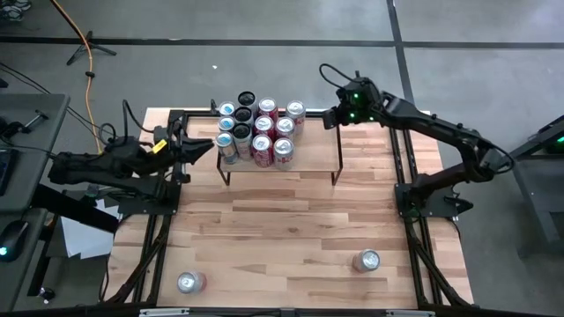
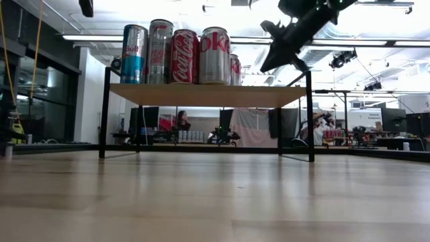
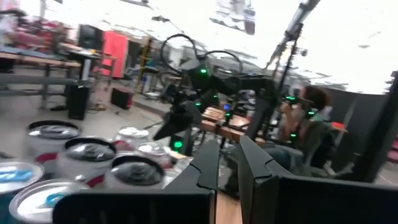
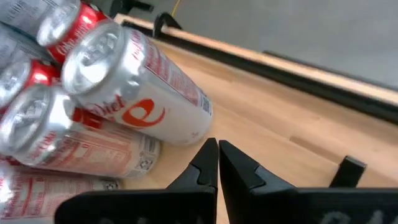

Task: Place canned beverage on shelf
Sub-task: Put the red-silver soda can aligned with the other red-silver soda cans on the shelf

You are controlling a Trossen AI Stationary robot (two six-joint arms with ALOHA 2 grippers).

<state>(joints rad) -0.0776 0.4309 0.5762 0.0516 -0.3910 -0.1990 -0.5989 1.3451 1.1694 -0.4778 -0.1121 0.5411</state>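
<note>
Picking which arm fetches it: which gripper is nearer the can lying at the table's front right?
Right. The right gripper hovers at the shelf's right end, far behind that can; the left gripper is farther, across the table.

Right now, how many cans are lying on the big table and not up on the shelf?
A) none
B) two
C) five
B: one can lies near the table's front left and another can near the front right, while the rest stand together on the shelf.
</note>
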